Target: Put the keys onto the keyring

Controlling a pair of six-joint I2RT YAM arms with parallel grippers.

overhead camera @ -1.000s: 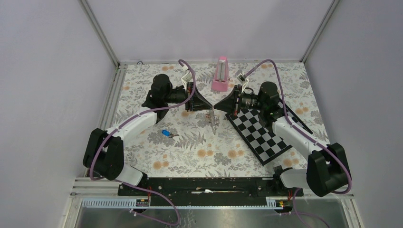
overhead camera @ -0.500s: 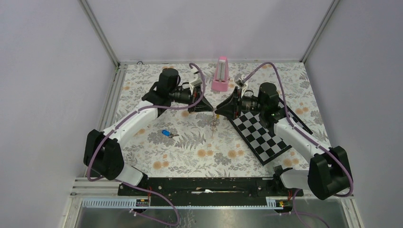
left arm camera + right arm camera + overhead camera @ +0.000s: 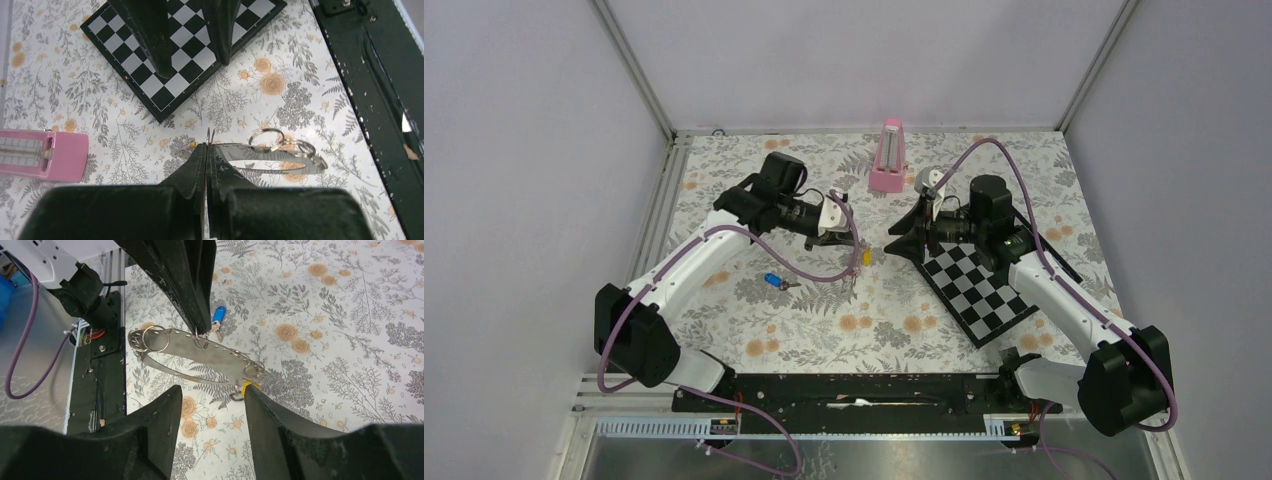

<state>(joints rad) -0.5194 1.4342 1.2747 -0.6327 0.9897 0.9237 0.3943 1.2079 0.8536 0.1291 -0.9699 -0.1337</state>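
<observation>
Keyring (image 3: pixel 200 352) hangs pinched in closed left fingers (image 3: pixel 195 162); right fingers (image 3: pixel 155 425) open, empty. Hold steady, then fetch blue key (image 3: pixel 218 315).

A robotics lab cell: plain grey walls (image 3: pixel 854 60) framed by aluminium posts (image 3: pixel 632 70).

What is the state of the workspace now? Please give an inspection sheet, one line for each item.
Surface: floral table, no spill seen.
Job's things: keyring held above table; yellow key at its far end, attachment unclear; blue key lies apart on table.
Clutter: pink block; chessboard.
Claws: left claw shut on a small ring of the keyring; right claw open, holds nothing.
Cables: purple cables along both arms; left one loops low near blue key.
Surroundings: plain walls, metal frame.
</observation>
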